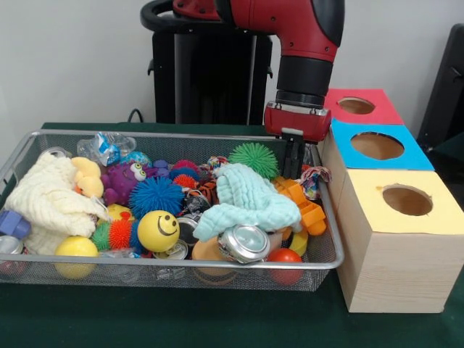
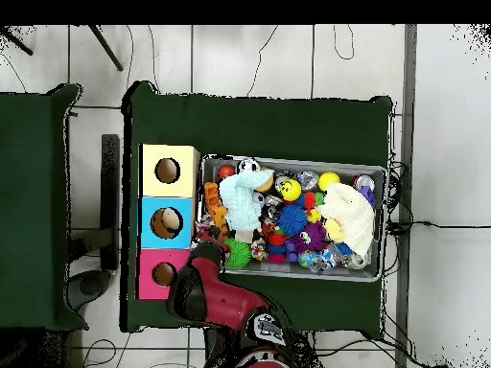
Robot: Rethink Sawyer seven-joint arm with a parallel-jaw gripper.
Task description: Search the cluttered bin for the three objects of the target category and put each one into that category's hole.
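I can make out one of the blotchy printed fabric pieces (image 1: pixel 313 176) at the bin's end nearest the boxes, tucked by the rim just beside the orange plastic toy (image 1: pixel 304 205); the other two I can't pick out in the pile. The wire mesh bin (image 1: pixel 328 239) sits on the green table (image 1: pixel 217 319), touching the row of three boxes. The yellow-panelled box's hole (image 1: pixel 407 200) is open and nothing is in it that I can see. My gripper (image 1: pixel 293 165) hangs into the bin's corner near the boxes, between the green spiky ball (image 1: pixel 254 159) and that printed piece; its dark fingers run close together, but whether they grip anything I can't tell. The mint cloth (image 1: pixel 250 200) lies draped mid-bin, a crushed can (image 1: pixel 244 243) at its front edge.
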